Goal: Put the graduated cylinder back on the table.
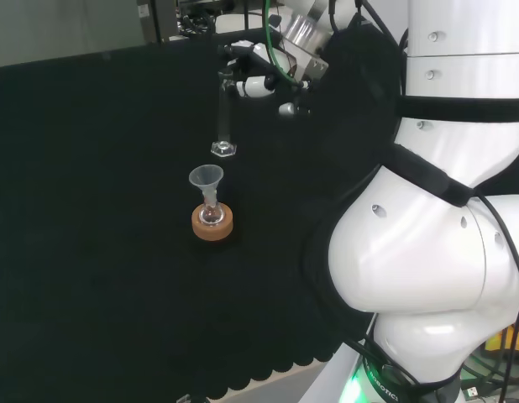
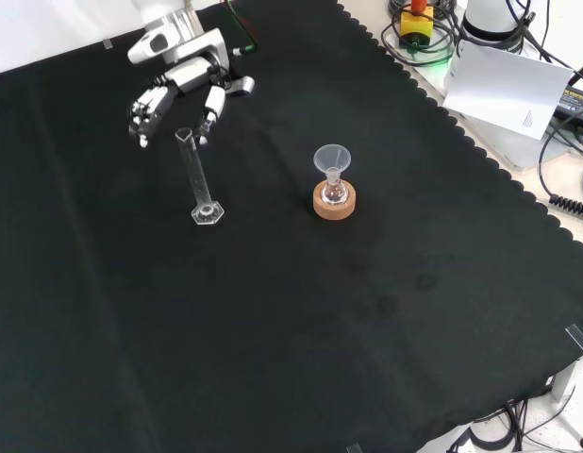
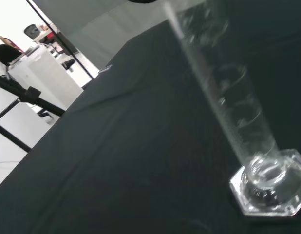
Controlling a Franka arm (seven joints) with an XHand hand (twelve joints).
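The graduated cylinder [image 2: 199,177], a slim clear tube on a hexagonal foot, is seen standing on the black cloth [image 2: 273,330] to the left of a small flask with a funnel [image 2: 331,159] on a cork ring [image 2: 334,202] in the front view. Its markings are hard to make out in the wrist view, and its upper end is cut off there. The hand [image 2: 174,94] is seen at the tube's top with fingers loosely spread; whether they touch the glass cannot be told.
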